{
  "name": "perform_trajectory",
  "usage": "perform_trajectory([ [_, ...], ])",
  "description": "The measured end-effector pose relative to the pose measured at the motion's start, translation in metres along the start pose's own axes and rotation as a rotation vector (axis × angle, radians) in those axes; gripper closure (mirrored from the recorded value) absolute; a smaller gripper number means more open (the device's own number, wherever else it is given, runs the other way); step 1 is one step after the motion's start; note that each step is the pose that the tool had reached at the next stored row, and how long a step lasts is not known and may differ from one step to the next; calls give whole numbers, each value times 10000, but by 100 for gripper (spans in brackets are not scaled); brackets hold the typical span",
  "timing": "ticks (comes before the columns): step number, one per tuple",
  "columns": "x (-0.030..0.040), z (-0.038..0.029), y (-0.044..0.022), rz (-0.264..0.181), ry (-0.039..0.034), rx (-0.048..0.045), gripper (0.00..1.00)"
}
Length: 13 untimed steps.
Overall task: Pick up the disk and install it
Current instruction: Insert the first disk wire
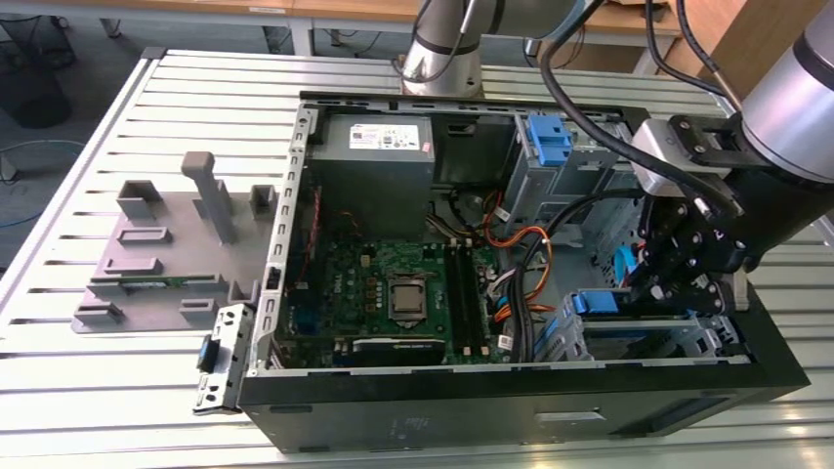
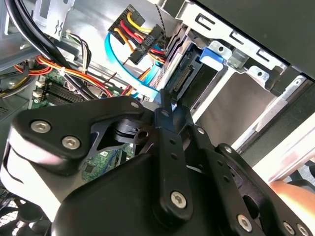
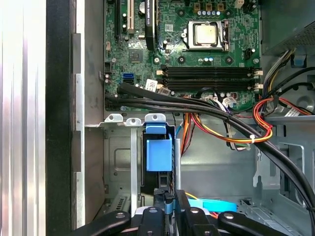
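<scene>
Disk standing on edge in the drive bay, gripper closed on its end.

Exterior view: the gripper (image 1: 678, 283) hangs inside the open computer case (image 1: 521, 405), low over the drive bay, with the disk's blue bracket (image 1: 603, 303) just beside its fingertips and the motherboard (image 1: 391, 293) well off to the side. Second wrist view: the black fingers (image 2: 167, 105) are drawn nearly together, pinching a thin blue tab right at their tips; beyond them the disk (image 2: 189, 81) sits upright between the bay's metal walls, its connector edge facing the dangling power plug (image 2: 138, 29). First wrist view: the gripper (image 3: 170, 204) meets the disk's (image 3: 159, 153) blue frame directly ahead of the tips, down in the slot. Judging from this, pick-up is done and the disk is mostly seated; releasing it remains, and cabling looks unattached.
</scene>
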<state>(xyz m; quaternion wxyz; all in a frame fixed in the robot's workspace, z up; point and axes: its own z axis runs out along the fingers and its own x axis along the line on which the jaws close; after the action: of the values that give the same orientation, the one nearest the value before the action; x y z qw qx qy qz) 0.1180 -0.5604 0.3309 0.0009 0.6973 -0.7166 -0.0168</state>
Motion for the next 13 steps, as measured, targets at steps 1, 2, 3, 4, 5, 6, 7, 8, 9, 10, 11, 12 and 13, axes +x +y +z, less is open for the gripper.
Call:
perform_trajectory([
  [1,0,-12,0,0,-2,0,76],
  [2,-1,-31,1,1,1,0,76],
  [3,-1,-50,1,1,1,0,76],
  [4,-1,-68,2,0,0,0,76],
  [5,-2,-86,2,0,0,0,76],
  [6,-2,-108,3,1,0,0,76],
  [7,-3,-129,3,1,1,0,76],
  [8,-3,-151,4,1,1,0,76],
  [9,-4,-172,4,0,1,0,76],
  [10,-4,-194,5,0,0,0,76],
  [11,-5,-214,5,0,1,0,76],
  [12,-5,-227,6,0,1,0,76],
  [13,-5,-232,6,0,-1,0,76],
])
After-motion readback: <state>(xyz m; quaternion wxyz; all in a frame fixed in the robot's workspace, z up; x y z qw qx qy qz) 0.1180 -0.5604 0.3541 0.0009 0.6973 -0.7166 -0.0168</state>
